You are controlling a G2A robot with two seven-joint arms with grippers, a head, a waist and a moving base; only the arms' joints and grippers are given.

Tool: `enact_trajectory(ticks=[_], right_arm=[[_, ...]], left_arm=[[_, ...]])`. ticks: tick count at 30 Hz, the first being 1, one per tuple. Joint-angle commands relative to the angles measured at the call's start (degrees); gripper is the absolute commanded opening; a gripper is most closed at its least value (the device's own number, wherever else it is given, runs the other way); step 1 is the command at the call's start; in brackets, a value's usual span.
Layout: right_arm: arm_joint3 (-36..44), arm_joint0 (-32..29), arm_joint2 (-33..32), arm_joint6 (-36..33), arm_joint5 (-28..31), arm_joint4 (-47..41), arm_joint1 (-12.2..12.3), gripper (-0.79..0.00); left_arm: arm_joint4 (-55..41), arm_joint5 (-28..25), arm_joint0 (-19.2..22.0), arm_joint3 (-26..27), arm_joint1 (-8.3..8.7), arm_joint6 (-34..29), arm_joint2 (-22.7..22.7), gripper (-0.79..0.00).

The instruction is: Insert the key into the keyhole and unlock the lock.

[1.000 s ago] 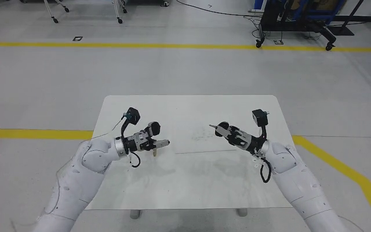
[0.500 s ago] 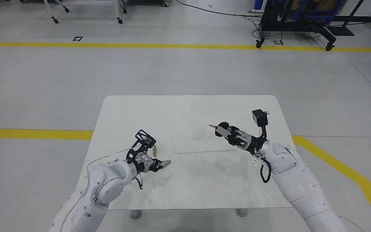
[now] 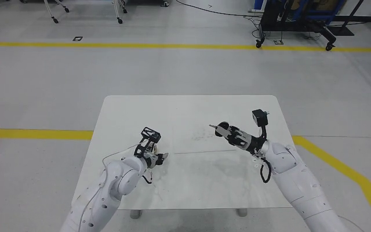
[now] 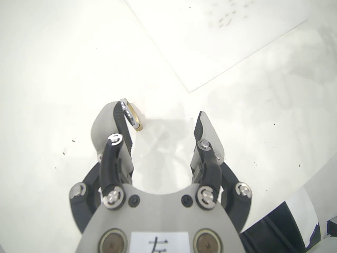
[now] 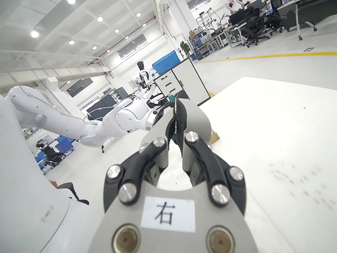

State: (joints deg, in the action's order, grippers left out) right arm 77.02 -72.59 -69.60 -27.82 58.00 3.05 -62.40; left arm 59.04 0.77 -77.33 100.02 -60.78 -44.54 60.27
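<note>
On the white surface (image 4: 65, 53), about midway between the front and back edges on the robot's left, the small brass lock (image 4: 133, 117) sits with its silver shackle against the inner pad of one finger of the left hand (image 4: 160, 111). That hand is spread wide and grips nothing; its other finger stands well apart from the lock. The right wrist view shows the lock (image 5: 214, 136) as a brass block low on the surface. The right hand (image 5: 174, 114) is up over the far right part of the surface, well apart from the lock, with its fingers pressed together on a thin metal blade, by the task the key (image 3: 213, 126), whose tip juts out ahead of the fingers.

The chief risk is probably the loose lock. If the left hand closes from here, the single touching finger may push the lock sideways or tip it, or the pads may catch only the shackle, leaving the body free to swing. I cannot tell which way the keyhole faces, so the key may meet bare brass. The key is pinched on its flat faces and may twist or slip back between the pads on a skewed contact.
</note>
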Motion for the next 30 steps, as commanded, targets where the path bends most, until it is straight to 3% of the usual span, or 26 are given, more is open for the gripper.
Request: enact_trajectory(ticks=[1,7,12,15,16,23,30], right_arm=[[0.0,0.0,0.0,0.0,0.0,0.0,0.0,-0.785],[0.0,0.0,0.0,0.0,0.0,0.0,0.0,-0.785],[0.0,0.0,0.0,0.0,0.0,0.0,0.0,-0.785],[0.0,0.0,0.0,0.0,0.0,0.0,0.0,-0.785],[0.0,0.0,0.0,0.0,0.0,0.0,0.0,-0.785],[0.0,0.0,0.0,0.0,0.0,0.0,0.0,-0.785],[0.0,0.0,0.0,0.0,0.0,0.0,0.0,-0.785]], left_arm=[[-0.07,0.85,0.22,-0.76,-0.14,-0.12,0.01,-0.391],[0.08,2.24,1.77,-3.23,-0.67,-0.56,-0.48,-0.425],[0.37,2.53,2.83,-4.14,-1.06,-0.88,-0.93,-0.548],[1.2,2.98,3.54,-4.25,-1.29,-2.03,-1.5,-0.693],[1.47,3.08,3.84,-4.34,-1.38,-2.46,-1.69,-0.785],[3.68,3.92,5.45,-4.81,-1.87,-6.33,-2.96,-0.785],[6.68,6.93,5.74,-4.56,-2.41,-4.73,-3.57,-0.785]])
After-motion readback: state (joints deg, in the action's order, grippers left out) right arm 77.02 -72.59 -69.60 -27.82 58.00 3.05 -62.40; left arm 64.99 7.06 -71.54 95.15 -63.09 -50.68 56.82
